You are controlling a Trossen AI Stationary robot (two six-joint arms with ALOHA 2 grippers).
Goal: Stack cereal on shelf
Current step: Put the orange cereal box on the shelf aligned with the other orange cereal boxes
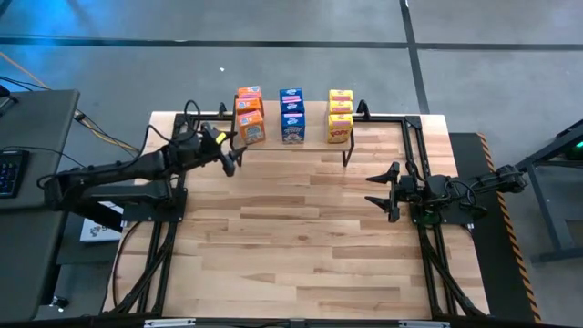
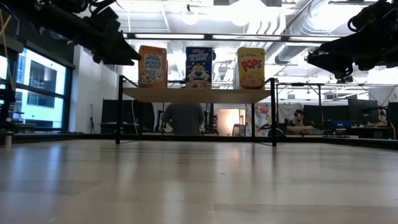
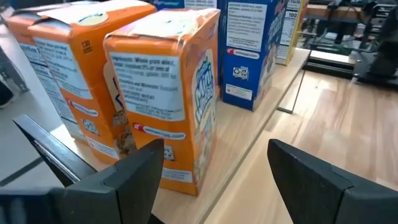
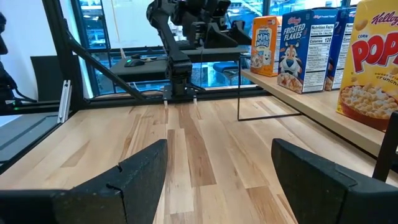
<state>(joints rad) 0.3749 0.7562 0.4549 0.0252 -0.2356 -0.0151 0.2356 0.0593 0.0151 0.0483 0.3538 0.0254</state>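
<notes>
The shelf (image 1: 364,137), a light-wood board on thin black legs, stands at the table's far edge. On it stand three rows of cereal boxes: orange boxes (image 1: 250,114), blue boxes (image 1: 291,116) and yellow boxes (image 1: 340,116). They also show in the low view, with the orange box (image 2: 152,65), the blue box (image 2: 199,66) and the yellow box (image 2: 250,68) upright on the board. My left gripper (image 1: 228,153) is open and empty, just left of the nearest orange box (image 3: 165,93). My right gripper (image 1: 383,189) is open and empty at the table's right.
Black frame rails (image 1: 414,155) run along the table's far and right sides. Bare wooden tabletop (image 1: 291,237) lies in front of the shelf. A keyboard (image 1: 9,171) sits on a side desk to the left. A person (image 2: 183,118) stands in the room behind the shelf.
</notes>
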